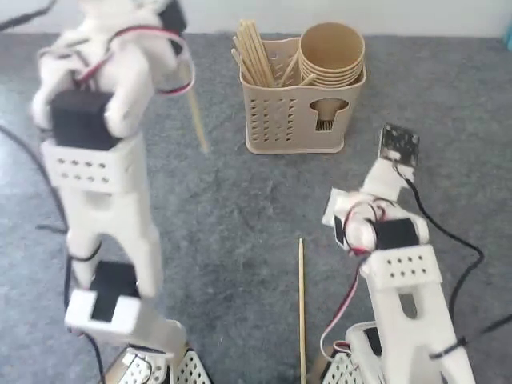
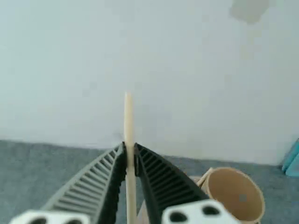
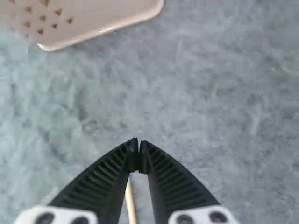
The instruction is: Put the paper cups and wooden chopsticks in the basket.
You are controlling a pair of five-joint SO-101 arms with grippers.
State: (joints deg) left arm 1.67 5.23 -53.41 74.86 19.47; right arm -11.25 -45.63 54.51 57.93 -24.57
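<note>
A beige slotted basket stands at the back of the grey carpet. It holds a stack of paper cups and several wooden chopsticks. My left gripper is raised high to the basket's left, shut on one chopstick that hangs slanting down. A cup shows beyond its fingers. Another chopstick lies on the carpet in front, beside the right arm. My right gripper is shut and empty, hovering over that chopstick's end, with the basket's corner ahead.
Grey carpet covers the table, with open floor between the basket and the lying chopstick. Both arm bases stand at the front edge. A pale wall rises behind the table, and a teal object sits at the far right.
</note>
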